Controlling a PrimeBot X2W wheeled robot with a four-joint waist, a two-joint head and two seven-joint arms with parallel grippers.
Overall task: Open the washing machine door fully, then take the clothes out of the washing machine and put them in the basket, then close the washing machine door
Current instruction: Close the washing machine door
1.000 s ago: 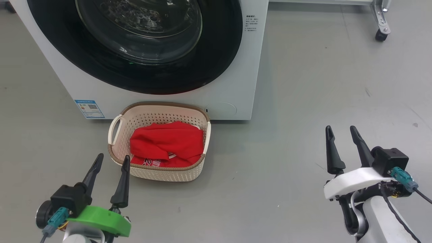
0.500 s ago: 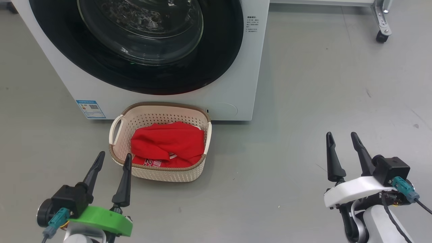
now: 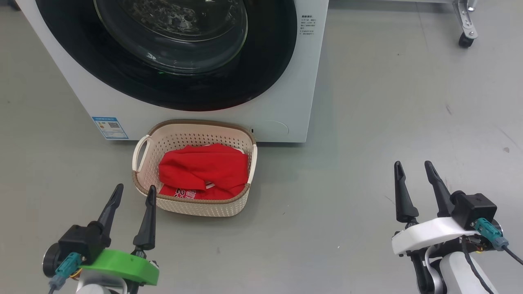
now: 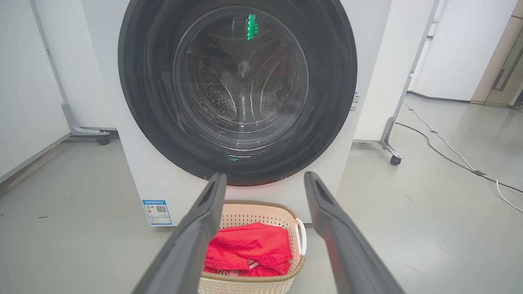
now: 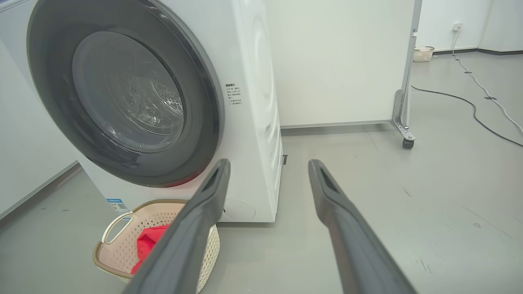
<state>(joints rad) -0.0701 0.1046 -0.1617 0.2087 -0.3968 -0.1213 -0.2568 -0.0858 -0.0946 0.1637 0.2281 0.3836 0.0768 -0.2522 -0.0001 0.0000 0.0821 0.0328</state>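
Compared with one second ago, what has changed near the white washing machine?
The head camera shifted slightly, and the right gripper drew back a little. The left gripper, red fabric clothes in the cream perforated plastic basket and closed black-rimmed round glass door stayed.

The head camera nudges: the washing machine (image 3: 302, 81) and the basket (image 3: 196, 208) slide slightly up the view, though neither shifts on the floor (image 3: 367, 122). The right pincer (image 3: 412, 163) draws back toward the robot, its fingertips sitting lower in the head view than a second ago, farther from the machine. Most of that retreat comes early; over the last half second it barely creeps.
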